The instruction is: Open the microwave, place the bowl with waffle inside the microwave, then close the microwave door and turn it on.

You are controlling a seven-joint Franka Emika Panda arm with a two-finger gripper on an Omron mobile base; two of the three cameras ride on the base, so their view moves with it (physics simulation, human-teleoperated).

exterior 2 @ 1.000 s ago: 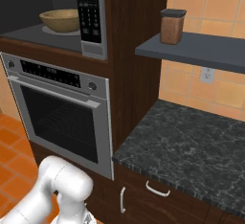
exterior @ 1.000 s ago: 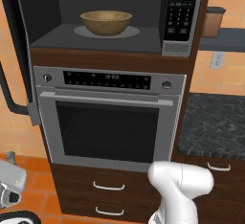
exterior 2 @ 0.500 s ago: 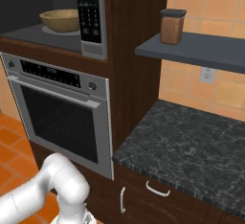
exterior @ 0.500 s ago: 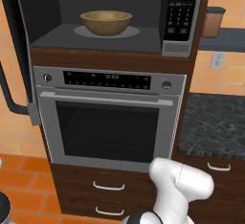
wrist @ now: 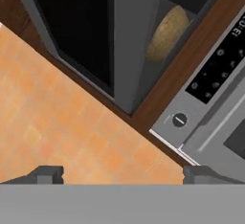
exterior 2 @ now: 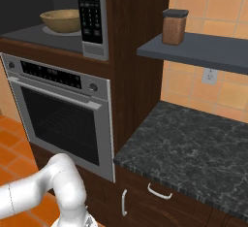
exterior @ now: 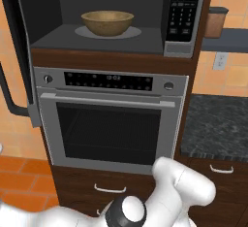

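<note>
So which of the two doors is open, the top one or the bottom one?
The top one: the dark-glass microwave door is swung out left, showing the tan wooden bowl. The steel oven door below is shut.

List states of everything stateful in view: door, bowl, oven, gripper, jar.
microwave door: swung open to the left.
bowl: upright on the turntable inside the microwave.
wall oven: door shut.
gripper: open, empty, away from the door.
jar: lidded, upright on the shelf.

The microwave (exterior: 111,17) and wall oven (exterior: 109,119) are faced from behind-left and behind-right by both base views; they are seen close, rolled, in the hand view.
</note>
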